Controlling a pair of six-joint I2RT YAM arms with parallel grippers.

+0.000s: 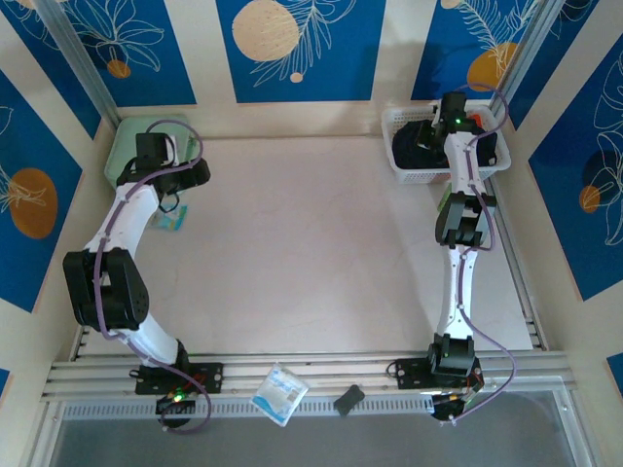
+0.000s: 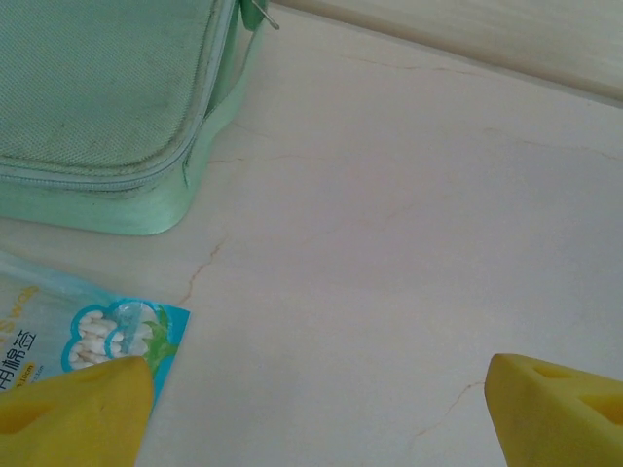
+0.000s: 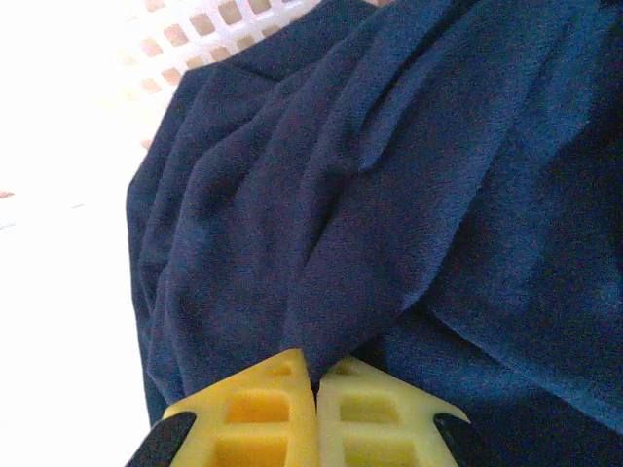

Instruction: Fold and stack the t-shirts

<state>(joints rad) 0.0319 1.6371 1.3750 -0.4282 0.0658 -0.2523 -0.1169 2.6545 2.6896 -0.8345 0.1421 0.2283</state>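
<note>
Blue leaf-patterned walls (image 1: pixel 341 58), pale tabletop (image 1: pixel 311 243)

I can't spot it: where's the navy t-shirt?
The navy t-shirt lies in the white basket at the table's far right corner in the top view; the right fingers are shut on a fold.

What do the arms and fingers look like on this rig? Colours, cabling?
White links, black joints on the left arm and right arm; purple cables loop alongside. The right fingers and left fingers: yellow wedges with moulded recesses.
</note>
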